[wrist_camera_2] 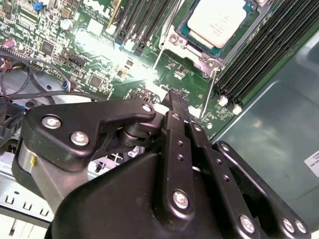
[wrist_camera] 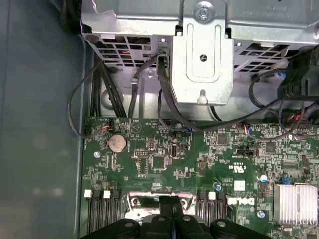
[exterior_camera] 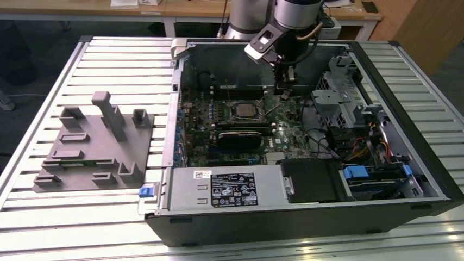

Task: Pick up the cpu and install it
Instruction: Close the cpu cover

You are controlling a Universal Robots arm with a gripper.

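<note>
Slatted table (exterior_camera: 108,54) holds the computer case (exterior_camera: 305,217); inside it the cpu (wrist_camera_2: 217,22) seems light, fragile, best edge-held; the gripper (wrist_camera_2: 176,95) has its fingers (wrist_camera_2: 173,119) together.

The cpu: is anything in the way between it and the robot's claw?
Nothing visible does. In the second wrist view the cpu lies in the motherboard socket, top uncovered, and the gripper hangs off to its side.

The cpu (wrist_camera_2: 218,21) top is matt silver metal; the pincer (wrist_camera_2: 176,97) matt black; the drive cage (wrist_camera: 202,55) dull sheet metal.
</note>
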